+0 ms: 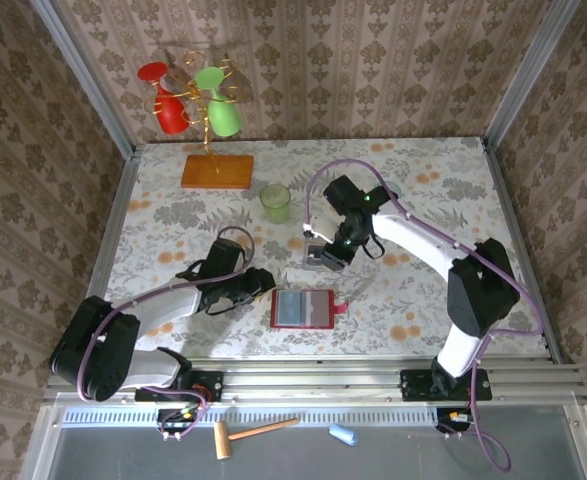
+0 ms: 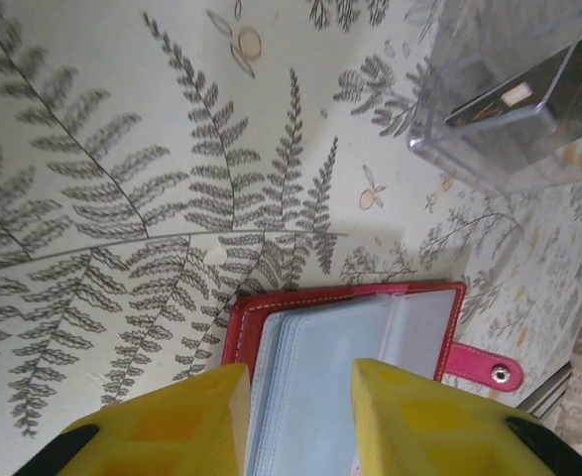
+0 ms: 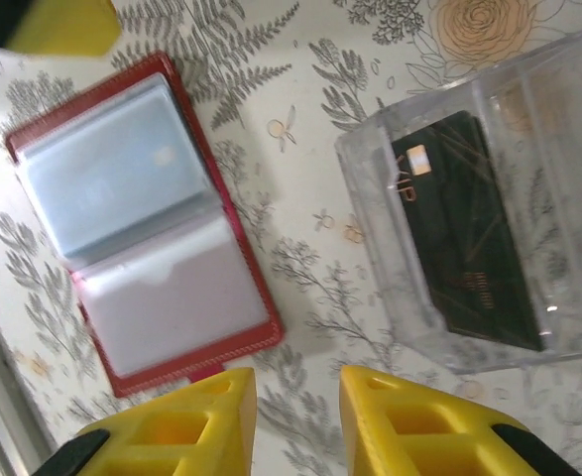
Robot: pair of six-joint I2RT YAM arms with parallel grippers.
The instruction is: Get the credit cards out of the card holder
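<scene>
Two grippers are sharing the job, and the left gripper [image 1: 261,284] is sitting much the nearer to the card holder [image 1: 303,309]. It is hovering just beside the holder's left edge. In the left wrist view its jaws are standing apart with nothing pinched, and the holder's plastic sleeves [image 2: 340,347] are showing straight ahead through the gap. The holder is lying open and flat on the table [image 1: 423,180], near the middle of the near edge. Its spread is running left to right, its fold near to far, and its snap tab [image 2: 494,372] is pointing toward the right edge.

The right gripper [image 1: 325,258] is hanging farther in toward the table's centre, over a clear box [image 3: 568,149] that is holding one dark card [image 3: 466,228]. Its jaws are also standing apart and empty. From it the holder is lying toward the near edge, close but not touching.

Red covers with pale stitching are framing the holder's two clear sleeves. One sleeve is showing plain bluish plastic, while the other is looking grey and perhaps empty, though I cannot tell for sure. Judging by this, the coming reach is turning on the sleeve mouths along the fold, which the left gripper is facing almost head on.
</scene>
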